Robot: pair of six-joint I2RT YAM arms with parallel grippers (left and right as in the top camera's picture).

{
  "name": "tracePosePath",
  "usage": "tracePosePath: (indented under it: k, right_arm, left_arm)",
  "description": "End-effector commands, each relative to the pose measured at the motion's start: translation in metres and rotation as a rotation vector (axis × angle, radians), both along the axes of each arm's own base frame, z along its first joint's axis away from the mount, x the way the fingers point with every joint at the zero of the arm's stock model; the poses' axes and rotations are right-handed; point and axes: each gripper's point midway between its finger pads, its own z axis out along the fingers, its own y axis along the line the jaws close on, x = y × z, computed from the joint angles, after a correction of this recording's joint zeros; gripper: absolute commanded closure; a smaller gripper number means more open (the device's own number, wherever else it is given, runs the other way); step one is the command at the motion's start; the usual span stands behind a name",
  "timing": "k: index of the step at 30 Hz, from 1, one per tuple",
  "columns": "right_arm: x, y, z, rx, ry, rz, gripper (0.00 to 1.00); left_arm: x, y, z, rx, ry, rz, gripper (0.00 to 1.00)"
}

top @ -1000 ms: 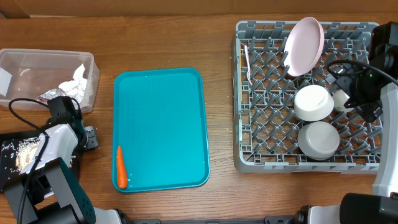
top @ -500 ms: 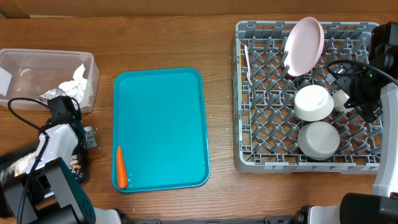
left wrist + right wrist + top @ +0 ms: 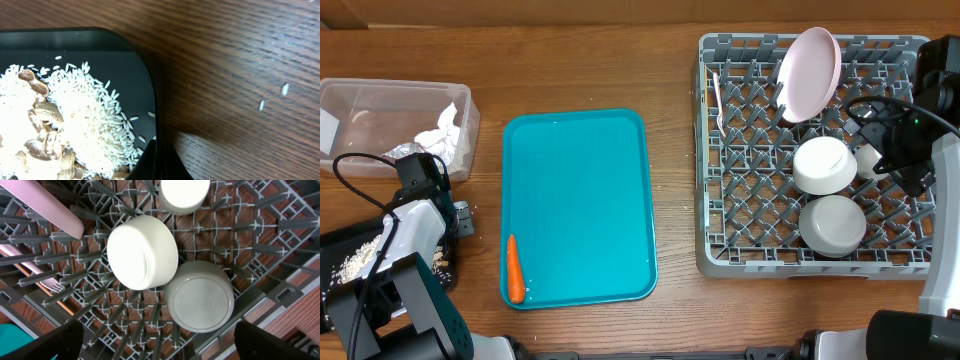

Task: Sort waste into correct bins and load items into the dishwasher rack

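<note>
The black tray (image 3: 100, 45) holds rice and nut scraps (image 3: 65, 120); it lies at the table's front left in the overhead view (image 3: 340, 250). My left gripper (image 3: 156, 161) is shut on the tray's rim; the arm hides its fingers from overhead. The clear tub (image 3: 350, 95) holds the napkin (image 3: 442, 132) and foil wrapper (image 3: 400, 152). The carrot piece (image 3: 515, 268) lies on the teal tray (image 3: 580, 190). The grey rack (image 3: 760, 260) holds the plate (image 3: 808, 72), fork (image 3: 717, 100), two bowls (image 3: 824, 165) (image 3: 833, 225) and cup (image 3: 868, 160). My right gripper (image 3: 160, 342) is open and empty above the bowls.
A few rice grains (image 3: 272, 97) lie loose on the wooden table to the right of the black tray. The left arm's cable (image 3: 360, 185) loops between the tub and the black tray.
The black tray moved fast and was blurred half a second ago; now it lies in about the same place, partly out of frame. The right arm and rack have not moved.
</note>
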Motion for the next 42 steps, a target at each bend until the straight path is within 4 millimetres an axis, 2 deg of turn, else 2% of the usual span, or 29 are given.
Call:
tracePosePath:
  k: [1, 7, 13, 24, 25, 27, 28, 29, 31, 34, 35, 36, 37, 38, 42]
  right_arm:
    - [0.000, -0.001, 0.000, 0.000, -0.004, 0.000, 0.00]
    - [0.000, -0.001, 0.000, 0.000, -0.005, 0.000, 0.00]
    - [0.000, -0.001, 0.000, 0.000, -0.005, 0.000, 0.00]
    - [0.000, -0.001, 0.000, 0.000, -0.005, 0.000, 0.00]
    - [0.000, -0.001, 0.000, 0.000, -0.005, 0.000, 0.00]
    - [0.000, -0.001, 0.000, 0.000, -0.005, 0.000, 0.00]
    - [0.000, -0.001, 0.000, 0.000, -0.005, 0.000, 0.00]
    - [0.000, -0.001, 0.000, 0.000, -0.005, 0.000, 0.00]
    - [0.000, -0.001, 0.000, 0.000, -0.005, -0.001, 0.00]
    - [0.000, -0.001, 0.000, 0.000, -0.005, -0.001, 0.00]
    - [0.000, -0.001, 0.000, 0.000, -0.005, -0.001, 0.00]
    - [0.000, -0.001, 0.000, 0.000, -0.005, 0.000, 0.00]
    - [0.000, -0.001, 0.000, 0.000, -0.005, 0.000, 0.00]
    - [0.000, -0.001, 0.000, 0.000, -0.005, 0.000, 0.00]
    - [0.000, -0.001, 0.000, 0.000, -0.005, 0.000, 0.00]
  left_arm:
    - [0.005, -0.005, -0.005, -0.026, 0.009, -0.105, 0.96]
    - [0.011, -0.015, -0.007, -0.061, 0.020, -0.259, 0.96]
    - [0.008, -0.024, -0.009, -0.092, 0.053, -0.376, 0.96]
    - [-0.001, -0.031, -0.012, -0.131, 0.088, -0.385, 0.94]
    - [-0.001, -0.031, -0.012, -0.132, 0.088, -0.385, 0.86]
    - [-0.001, -0.031, -0.012, -0.132, 0.086, -0.377, 0.80]
    - [-0.002, -0.031, -0.012, -0.130, 0.087, -0.373, 0.69]
    - [-0.002, -0.031, -0.012, -0.130, 0.087, -0.373, 0.63]
    - [-0.002, -0.030, -0.012, -0.126, 0.088, -0.372, 0.62]
    - [0.000, -0.029, -0.011, -0.122, 0.083, -0.372, 0.41]
    - [0.001, -0.029, -0.011, -0.120, 0.081, -0.372, 0.40]
    - [0.002, -0.029, -0.010, -0.119, 0.078, -0.373, 0.33]
    - [0.003, -0.028, -0.009, -0.117, 0.075, -0.373, 0.05]
    - [0.005, -0.027, -0.007, -0.113, 0.069, -0.373, 0.00]
    - [0.014, -0.025, 0.003, -0.107, 0.045, -0.329, 0.00]
